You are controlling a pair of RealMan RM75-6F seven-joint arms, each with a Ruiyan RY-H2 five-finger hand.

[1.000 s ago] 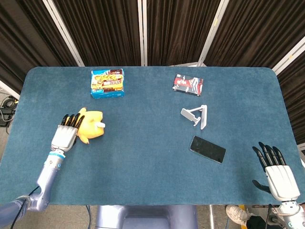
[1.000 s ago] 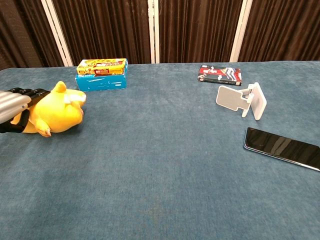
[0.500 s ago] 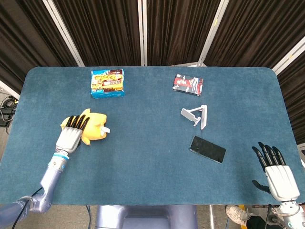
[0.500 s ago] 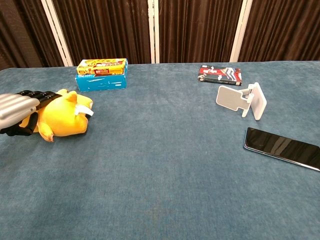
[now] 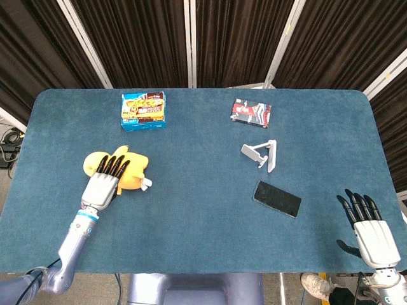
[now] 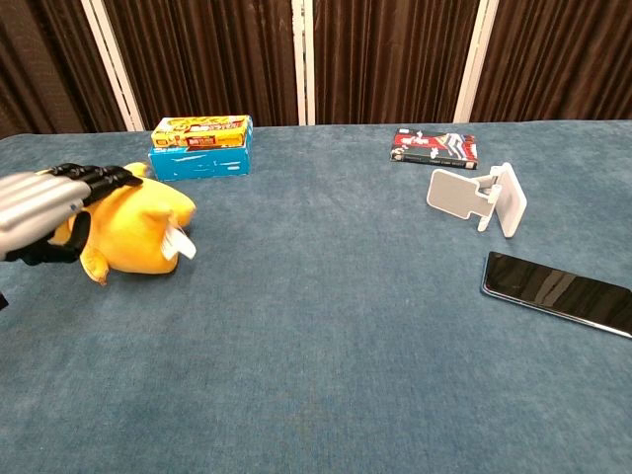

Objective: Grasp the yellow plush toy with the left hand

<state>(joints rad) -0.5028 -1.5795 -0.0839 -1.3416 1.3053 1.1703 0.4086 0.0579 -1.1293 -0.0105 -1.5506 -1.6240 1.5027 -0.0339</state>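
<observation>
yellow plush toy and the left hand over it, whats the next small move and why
Probably curl the fingers down and close around the toy. The left hand lies over the yellow plush toy with its fingers stretched across the top, and in the chest view the thumb hangs beside the toy's near side, so nothing is clamped yet. The toy rests on the table.

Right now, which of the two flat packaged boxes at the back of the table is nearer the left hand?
The blue-and-yellow snack box, back left beyond the left hand; the red-and-black box lies toward the right.

left robot hand (image 6: pixel 44 209) rests on yellow plush toy (image 6: pixel 138 235).
</observation>
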